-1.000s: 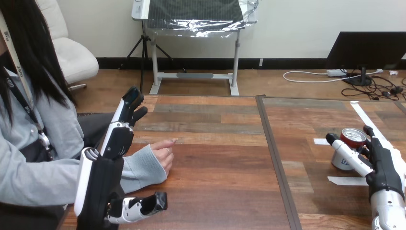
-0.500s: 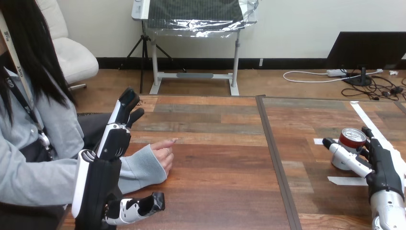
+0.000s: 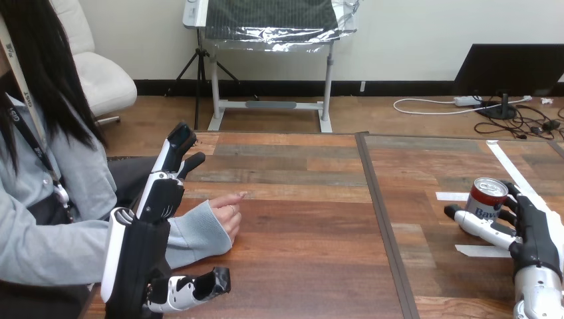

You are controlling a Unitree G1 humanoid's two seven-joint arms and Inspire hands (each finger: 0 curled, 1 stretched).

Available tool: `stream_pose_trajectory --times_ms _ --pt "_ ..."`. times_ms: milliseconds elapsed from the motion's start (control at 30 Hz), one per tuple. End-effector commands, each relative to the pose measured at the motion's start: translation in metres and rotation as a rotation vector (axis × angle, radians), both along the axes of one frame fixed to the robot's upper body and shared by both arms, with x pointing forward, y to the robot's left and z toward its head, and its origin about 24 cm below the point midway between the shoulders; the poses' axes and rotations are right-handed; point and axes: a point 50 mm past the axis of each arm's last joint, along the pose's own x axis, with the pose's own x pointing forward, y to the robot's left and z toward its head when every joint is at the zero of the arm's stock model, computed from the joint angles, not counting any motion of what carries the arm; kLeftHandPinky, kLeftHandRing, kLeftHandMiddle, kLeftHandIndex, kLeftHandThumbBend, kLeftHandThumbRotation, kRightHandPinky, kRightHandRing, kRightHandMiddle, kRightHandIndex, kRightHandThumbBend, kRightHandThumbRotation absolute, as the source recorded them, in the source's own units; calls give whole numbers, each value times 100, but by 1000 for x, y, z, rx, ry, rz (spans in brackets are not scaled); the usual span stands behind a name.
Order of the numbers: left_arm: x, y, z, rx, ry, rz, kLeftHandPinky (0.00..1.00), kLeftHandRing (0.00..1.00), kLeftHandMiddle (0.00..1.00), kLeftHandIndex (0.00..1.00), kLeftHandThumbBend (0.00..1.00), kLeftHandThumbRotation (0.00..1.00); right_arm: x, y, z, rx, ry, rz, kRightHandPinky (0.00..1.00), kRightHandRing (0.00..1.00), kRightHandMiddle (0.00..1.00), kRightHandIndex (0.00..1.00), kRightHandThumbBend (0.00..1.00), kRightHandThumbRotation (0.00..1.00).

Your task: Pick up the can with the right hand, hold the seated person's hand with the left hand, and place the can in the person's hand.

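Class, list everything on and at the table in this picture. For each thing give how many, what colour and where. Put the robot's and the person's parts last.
table: one, brown wood, across the view, with a seam down its middle.
can: one, red and white with a silver top, upright on the table's right part.
tape strips: three, white, flat on the table near the can.
person's hand: one, with a grey sleeve, resting on the table at the left.
left hand: one, black and white, fingers straight, raised by the person's sleeve; I cannot tell whether they touch.
right hand: one, black and white, open beside the can, with its thumb in front of it.
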Motion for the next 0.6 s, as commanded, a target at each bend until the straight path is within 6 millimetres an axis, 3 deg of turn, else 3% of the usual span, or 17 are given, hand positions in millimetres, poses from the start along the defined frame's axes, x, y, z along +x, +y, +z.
stream_pose_trajectory --times_ms 0,567 --pt "7 -3 11 -8 -66 -16 89 96 97 93 100 73 20 6 18 4 -71 -27 73 77 80 82 95 4" --pt "6 -4 11 -21 -63 -22 91 96 96 92 100 72 22 0 20 -18 -40 -132 59 63 67 67 90 0"
